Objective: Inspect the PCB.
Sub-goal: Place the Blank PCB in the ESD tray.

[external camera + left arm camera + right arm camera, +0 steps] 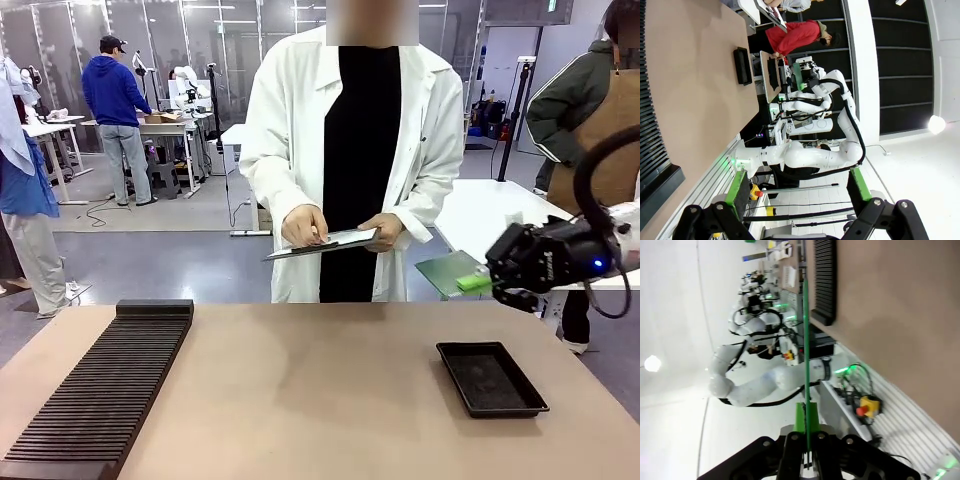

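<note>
With the right gripper (pixel 478 283), pinches the PCB (pixel 447 272) by its right edge, green pads pressed tight on the board. Holds it in the air at the right, lying nearly flat, above and beyond the black tray (pixel 492 378) and well apart from it. In the right wrist view, shows the PCB (pixel 805 340) edge-on as a thin green line rising from between the closed jaws. With the left gripper (pixel 797 197), grasps nothing, fingers spread wide apart. On the table (pixel 320 390), at the near left, carries a black slotted rack (pixel 100 395). At the far side, faces a person in a white coat holding a clipboard (pixel 325 243) in both hands.
</note>
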Tool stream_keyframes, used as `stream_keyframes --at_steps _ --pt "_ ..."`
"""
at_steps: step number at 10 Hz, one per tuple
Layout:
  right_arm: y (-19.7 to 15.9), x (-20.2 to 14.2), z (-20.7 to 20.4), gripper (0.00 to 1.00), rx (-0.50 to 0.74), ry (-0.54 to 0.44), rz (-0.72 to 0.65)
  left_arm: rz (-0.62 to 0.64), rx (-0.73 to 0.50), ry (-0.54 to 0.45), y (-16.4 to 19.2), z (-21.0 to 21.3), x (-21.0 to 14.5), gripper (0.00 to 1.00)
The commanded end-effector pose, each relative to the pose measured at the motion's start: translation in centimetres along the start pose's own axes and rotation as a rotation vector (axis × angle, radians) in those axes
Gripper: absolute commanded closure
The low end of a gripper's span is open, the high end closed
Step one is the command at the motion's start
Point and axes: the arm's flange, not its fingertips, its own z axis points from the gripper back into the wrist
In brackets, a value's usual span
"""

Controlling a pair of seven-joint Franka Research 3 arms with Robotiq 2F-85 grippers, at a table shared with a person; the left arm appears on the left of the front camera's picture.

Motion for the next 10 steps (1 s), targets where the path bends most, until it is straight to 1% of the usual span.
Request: stream_keyframes --at_steps 1,2,4,5,6,8,10 --pt "-2.7 0.8 1.2 0.98 -0.060 0.000 0.048 0.000 0.005 0.002 -0.1 0.1 -0.1 0.00" --pt "-4.5 1.0 2.3 0.98 -0.105 -0.033 0.062 0.000 0.005 0.002 -0.1 0.1 -0.1 0.00" --pt "-7.4 1.3 3.4 0.98 -0.240 -0.126 0.088 0.000 0.005 0.002 -0.1 0.1 -0.1 0.00" --pt "-8.6 1.2 3.3 0.98 -0.274 -0.118 0.106 0.000 0.005 0.002 -0.1 0.1 -0.1 0.00" --pt "-9.7 1.4 3.1 0.98 -0.292 -0.116 0.127 0.000 0.005 0.002 -0.1 0.1 -0.1 0.00" --pt "-11.6 2.1 3.0 0.98 -0.321 -0.123 0.117 0.000 0.005 0.002 -0.1 0.1 -0.1 0.00" --pt "-12.1 2.2 2.6 0.98 -0.317 -0.150 0.089 0.000 0.005 0.002 -0.1 0.1 -0.1 0.00"
